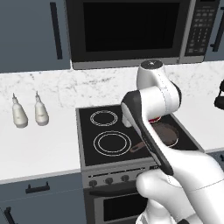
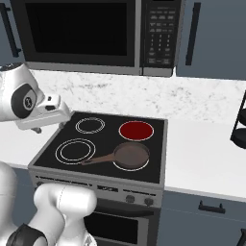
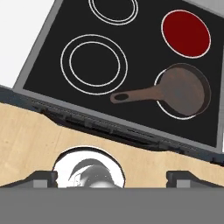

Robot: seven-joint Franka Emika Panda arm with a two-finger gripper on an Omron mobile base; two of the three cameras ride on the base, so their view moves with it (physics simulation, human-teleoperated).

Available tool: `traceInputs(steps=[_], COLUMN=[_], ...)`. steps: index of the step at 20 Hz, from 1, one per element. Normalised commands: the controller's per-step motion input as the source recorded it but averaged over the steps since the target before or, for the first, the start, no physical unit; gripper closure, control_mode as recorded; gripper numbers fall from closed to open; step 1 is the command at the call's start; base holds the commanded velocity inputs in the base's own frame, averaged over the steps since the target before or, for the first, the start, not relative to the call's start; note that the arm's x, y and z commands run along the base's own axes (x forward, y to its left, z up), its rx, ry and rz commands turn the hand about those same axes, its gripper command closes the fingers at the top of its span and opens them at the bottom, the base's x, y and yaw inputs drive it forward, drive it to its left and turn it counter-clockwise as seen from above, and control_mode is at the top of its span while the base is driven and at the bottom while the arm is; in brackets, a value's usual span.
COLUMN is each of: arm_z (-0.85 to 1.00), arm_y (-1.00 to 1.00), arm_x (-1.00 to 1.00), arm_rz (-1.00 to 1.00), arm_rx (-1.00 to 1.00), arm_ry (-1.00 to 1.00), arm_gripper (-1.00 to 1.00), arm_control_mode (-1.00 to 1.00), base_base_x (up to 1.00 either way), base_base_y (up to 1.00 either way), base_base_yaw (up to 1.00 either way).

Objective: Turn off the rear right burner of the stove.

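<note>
Nearest to the cameras rises the white Franka arm with dark joints [image 1: 153,131], bent above the front of the stove. Its two-finger gripper [image 3: 112,176] shows in the hand view as two small dark finger tips [image 3: 43,177] standing far apart with nothing between them, so the pincer is released.

Below it sits the black glass four-burner cooktop on a grey steel range [image 2: 67,166], set into a white counter [image 2: 202,158] under a black microwave [image 2: 96,33]. A row of small dark knobs [image 2: 129,198] runs along the front panel of the range.

On the front right zone rests a brown round frying pan [image 2: 130,155], with its handle pointing to the left. Just behind the pan, at the rear right of the glass, the round solid red glowing burner [image 2: 136,130] is lit. The two left zones are unlit white rings [image 2: 75,150].

Two small white bottles [image 1: 29,113] stand side by side on the counter, well apart from the stove on its left.
</note>
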Motion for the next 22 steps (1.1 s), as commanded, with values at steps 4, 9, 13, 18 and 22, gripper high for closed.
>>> traceInputs(steps=[4, 9, 13, 18, 22], arm_z=[-0.09, 0.00, 0.00, 0.00, 0.00], arm_y=[0.10, 0.00, 0.00, 0.00, 0.00], arm_x=[-0.31, -0.03, 0.00, 0.00, 0.00], arm_rz=[0.06, 0.01, 0.00, 0.00, 0.00], arm_rx=[-0.09, -0.01, 0.00, 0.00, 0.00], arm_ry=[0.00, -0.01, 0.00, 0.00, 0.00], arm_gripper=[-1.00, -1.00, -1.00, -1.00, -1.00], arm_control_mode=[-1.00, -1.00, -1.00, -1.00, 1.00], base_base_x=[0.00, 0.00, 0.00, 0.00, -0.05], base_base_y=[0.00, 0.00, 0.00, 0.00, -0.14], base_base_yaw=[0.00, 0.00, 0.00, 0.00, 0.00])
